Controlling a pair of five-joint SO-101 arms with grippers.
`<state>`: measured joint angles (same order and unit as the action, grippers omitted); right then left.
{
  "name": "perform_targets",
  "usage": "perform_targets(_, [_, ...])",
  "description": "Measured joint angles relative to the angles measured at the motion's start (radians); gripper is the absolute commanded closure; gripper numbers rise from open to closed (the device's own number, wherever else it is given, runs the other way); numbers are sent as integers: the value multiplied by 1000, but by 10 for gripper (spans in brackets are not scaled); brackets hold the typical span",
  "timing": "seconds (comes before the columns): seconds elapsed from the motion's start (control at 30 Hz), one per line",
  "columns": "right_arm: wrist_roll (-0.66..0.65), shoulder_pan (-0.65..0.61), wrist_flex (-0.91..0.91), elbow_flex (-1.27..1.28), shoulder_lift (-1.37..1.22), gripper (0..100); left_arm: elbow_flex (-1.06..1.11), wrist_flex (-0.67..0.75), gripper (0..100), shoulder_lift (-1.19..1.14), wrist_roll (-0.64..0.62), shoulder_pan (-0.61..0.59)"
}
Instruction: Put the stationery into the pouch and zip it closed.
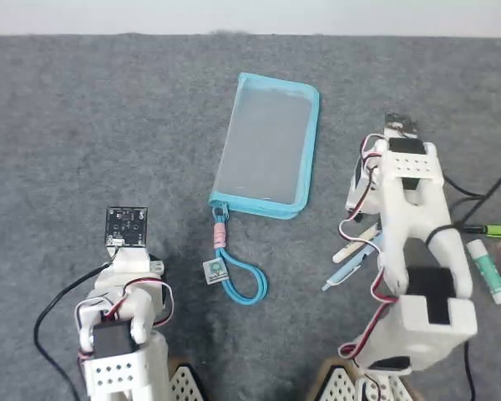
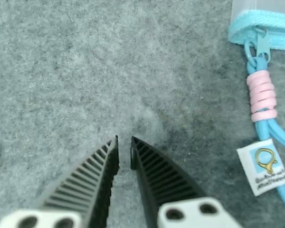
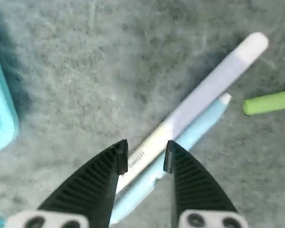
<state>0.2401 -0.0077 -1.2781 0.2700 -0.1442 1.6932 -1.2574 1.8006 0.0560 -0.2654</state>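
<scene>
Rough grey felt-like cloth covers the worktop (image 1: 83, 125); the pouch (image 1: 267, 142) has a translucent plastic face and woven blue edging.

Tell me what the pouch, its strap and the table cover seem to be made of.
The pouch: frosted, see-through panel, probably soft plastic, with woven turquoise fabric edging. The strap: smooth blue cord, maybe rubber or coated cord, with a pink coiled wrap. The table cover: grey felt or low carpet, matte, fuzzy fibres.
</scene>
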Motion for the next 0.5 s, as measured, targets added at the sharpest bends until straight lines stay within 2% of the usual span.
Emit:
perform_targets(0.4, [18, -18, 66, 2, -147, 837, 0, 0, 953, 0, 0, 0])
perform_targets(0.5, [21, -21, 94, 2, -157, 907, 0, 0, 953, 0, 0, 0])
